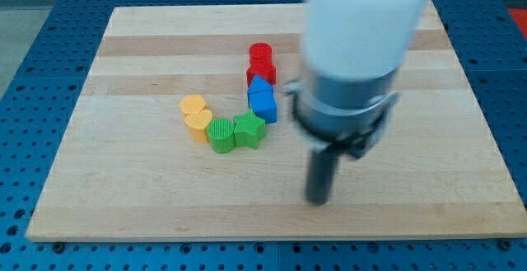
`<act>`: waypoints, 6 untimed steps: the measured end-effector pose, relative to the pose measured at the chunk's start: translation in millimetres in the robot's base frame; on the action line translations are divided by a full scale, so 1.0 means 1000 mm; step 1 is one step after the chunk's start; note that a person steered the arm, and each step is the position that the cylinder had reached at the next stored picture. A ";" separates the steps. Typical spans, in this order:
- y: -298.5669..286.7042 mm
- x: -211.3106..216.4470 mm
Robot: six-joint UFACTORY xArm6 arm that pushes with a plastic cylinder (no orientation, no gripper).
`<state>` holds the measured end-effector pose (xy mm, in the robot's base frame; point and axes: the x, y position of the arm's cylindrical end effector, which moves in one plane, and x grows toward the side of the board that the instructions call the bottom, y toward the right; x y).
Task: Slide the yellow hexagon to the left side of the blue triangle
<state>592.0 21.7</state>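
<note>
**Tip on the wrong side of the yellow hexagon**

My tip [318, 198], a bare rod holding nothing, sits well toward the view's right of the cluster. The yellow hexagon [193, 105], touching what looks like a yellow heart [198, 125], lies left of the blue triangle [261, 86].

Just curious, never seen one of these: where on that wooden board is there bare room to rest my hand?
Bare wood lies left of the yellow blocks and along the board bottom. Crowded: the middle cluster, red, blue, green; my tip sits lower right of it.
</note>
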 end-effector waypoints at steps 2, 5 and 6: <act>-0.175 -0.051; -0.180 -0.136; -0.139 -0.141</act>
